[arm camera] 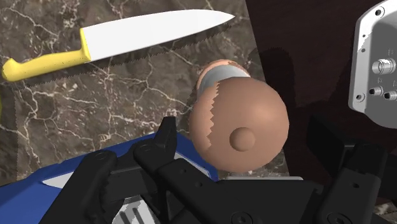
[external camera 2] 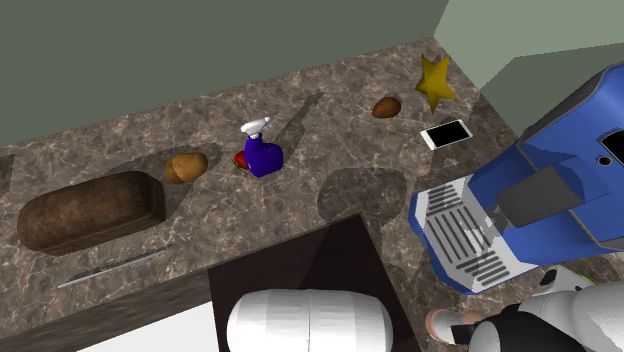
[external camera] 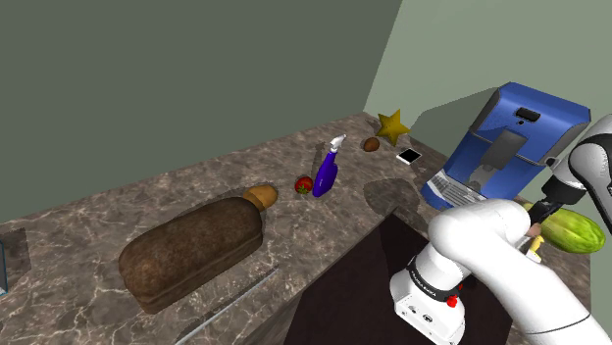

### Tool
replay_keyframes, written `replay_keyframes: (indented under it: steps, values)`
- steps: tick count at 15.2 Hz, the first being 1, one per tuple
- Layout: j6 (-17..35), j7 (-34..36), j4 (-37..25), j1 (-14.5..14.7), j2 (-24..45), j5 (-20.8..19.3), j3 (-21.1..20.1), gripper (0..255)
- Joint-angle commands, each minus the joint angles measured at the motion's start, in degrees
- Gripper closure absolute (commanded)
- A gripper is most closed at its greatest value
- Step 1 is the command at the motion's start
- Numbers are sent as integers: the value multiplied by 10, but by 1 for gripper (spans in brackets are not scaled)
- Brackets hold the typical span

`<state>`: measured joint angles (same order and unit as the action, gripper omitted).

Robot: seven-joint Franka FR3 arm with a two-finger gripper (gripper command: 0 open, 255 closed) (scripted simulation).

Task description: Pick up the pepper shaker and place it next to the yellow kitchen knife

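The pepper shaker [arm camera: 238,124], pinkish-brown with a round knobbed top, stands upright on the dark marbled counter [arm camera: 95,102]. Just beyond it lies the knife [arm camera: 146,35] with a yellow handle and white blade. My gripper [arm camera: 257,143] is open above the shaker: its fingers [arm camera: 167,137] stand apart on either side, the right one clear of it. In the shoulder view the gripper [external camera: 542,209] hangs by the coffee machine, beside a long green vegetable [external camera: 573,233]. In the second exterior view the shaker [external camera 2: 445,325] shows beside the black hand.
A blue coffee machine [external camera: 510,147] stands close by the gripper. A dark flat surface [external camera: 363,284] lies in front of it. Farther along the counter are a purple spray bottle [external camera: 327,172], a bread loaf [external camera: 191,250], a yellow star [external camera: 392,125] and a phone [external camera: 409,155].
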<state>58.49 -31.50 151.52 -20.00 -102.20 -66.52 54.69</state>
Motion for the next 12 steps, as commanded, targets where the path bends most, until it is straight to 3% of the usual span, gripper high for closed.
replay_keyframes:
  steps: [1, 5, 12]
  values:
    - [0, 0, 0, 0, 0, 0, 0, 0]
    - [-13, 15, -57, 41, 51, 66, -65, 0]
    - [-13, 15, -57, 40, 51, 66, -65, 0]
